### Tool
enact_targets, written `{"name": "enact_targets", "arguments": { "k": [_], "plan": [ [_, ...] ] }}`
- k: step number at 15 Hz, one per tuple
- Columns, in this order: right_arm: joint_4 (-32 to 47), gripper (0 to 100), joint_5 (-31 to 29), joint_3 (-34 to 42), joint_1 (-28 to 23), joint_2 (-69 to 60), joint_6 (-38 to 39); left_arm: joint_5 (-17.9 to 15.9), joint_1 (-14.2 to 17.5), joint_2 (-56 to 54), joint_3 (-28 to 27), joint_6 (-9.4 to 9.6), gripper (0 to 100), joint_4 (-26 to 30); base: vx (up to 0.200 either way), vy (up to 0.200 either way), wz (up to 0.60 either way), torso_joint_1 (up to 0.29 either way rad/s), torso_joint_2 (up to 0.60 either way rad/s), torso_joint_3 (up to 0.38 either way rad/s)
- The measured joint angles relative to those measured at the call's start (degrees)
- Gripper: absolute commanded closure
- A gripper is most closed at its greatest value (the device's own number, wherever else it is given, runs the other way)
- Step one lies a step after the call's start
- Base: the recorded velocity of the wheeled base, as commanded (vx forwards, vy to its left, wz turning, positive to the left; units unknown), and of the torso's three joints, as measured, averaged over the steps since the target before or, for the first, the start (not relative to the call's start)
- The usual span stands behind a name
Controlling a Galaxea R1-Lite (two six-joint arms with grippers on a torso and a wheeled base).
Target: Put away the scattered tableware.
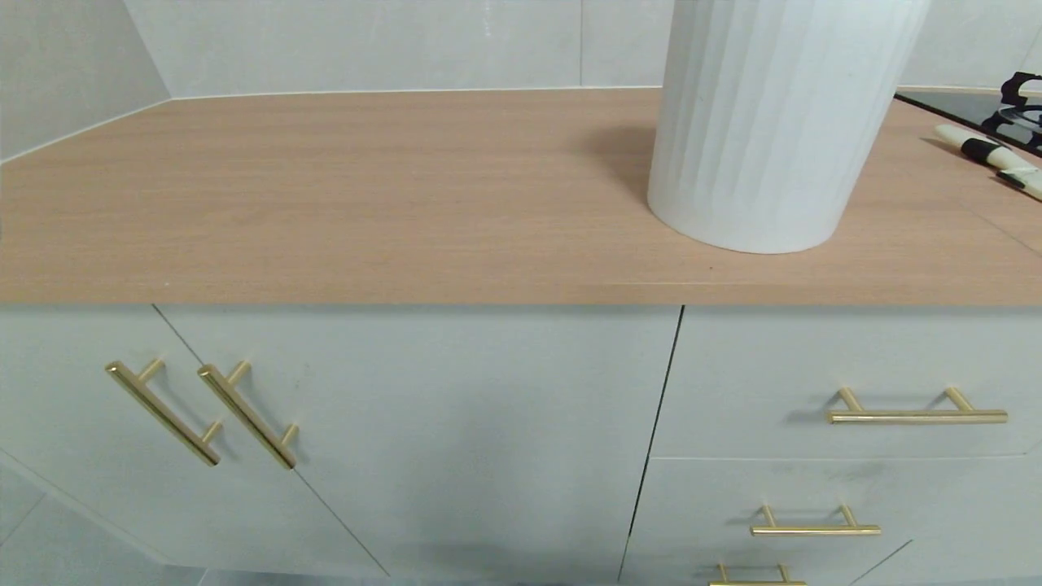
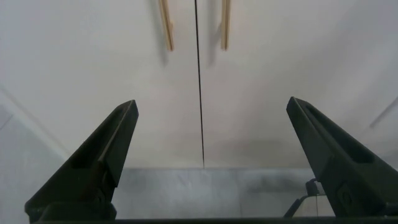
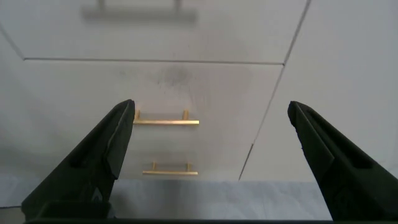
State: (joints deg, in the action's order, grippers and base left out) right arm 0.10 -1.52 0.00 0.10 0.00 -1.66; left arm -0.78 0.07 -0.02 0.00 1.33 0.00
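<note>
— Where's our tableware?
— Cream utensils with black bands lie on the counter [image 1: 326, 203], between the white tub [image 1: 773, 122] and the stove [image 1: 1017, 110].
— And the arms?
— Our left gripper [image 2: 211, 104] faces the doors [image 2: 280, 93], our right gripper [image 3: 211, 106] the drawers [image 3: 155, 81]; both gape, empty.
— How will they handle?
— Likely light, stiff, slick. We'd pinch each across its middle.

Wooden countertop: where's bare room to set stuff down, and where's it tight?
Free: the light wooden countertop left of the tall white ribbed container, from the pale tiled back wall to the front edge. A thin strip also runs in front of the container. Crowded: the right end, where cream-and-black-handled utensils lie beside the black glass cooktop.
</note>
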Motion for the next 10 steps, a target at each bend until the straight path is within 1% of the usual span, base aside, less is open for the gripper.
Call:
{"name": "enact_targets", "arguments": {
  "k": [1,10],
  "plan": [
    [0.0,0,0.0,0.0,0.0,0.0,0.0,0.0,0.0,0.0,0.0,0.00,0,0.0,0.000,0.000,-0.60,-0.007,0.00,0.007],
    [0.0,0,0.0,0.0,0.0,0.0,0.0,0.0,0.0,0.0,0.0,-0.38,0,0.0,0.000,0.000,0.00,0.000,0.00,0.000]
  ]
}}
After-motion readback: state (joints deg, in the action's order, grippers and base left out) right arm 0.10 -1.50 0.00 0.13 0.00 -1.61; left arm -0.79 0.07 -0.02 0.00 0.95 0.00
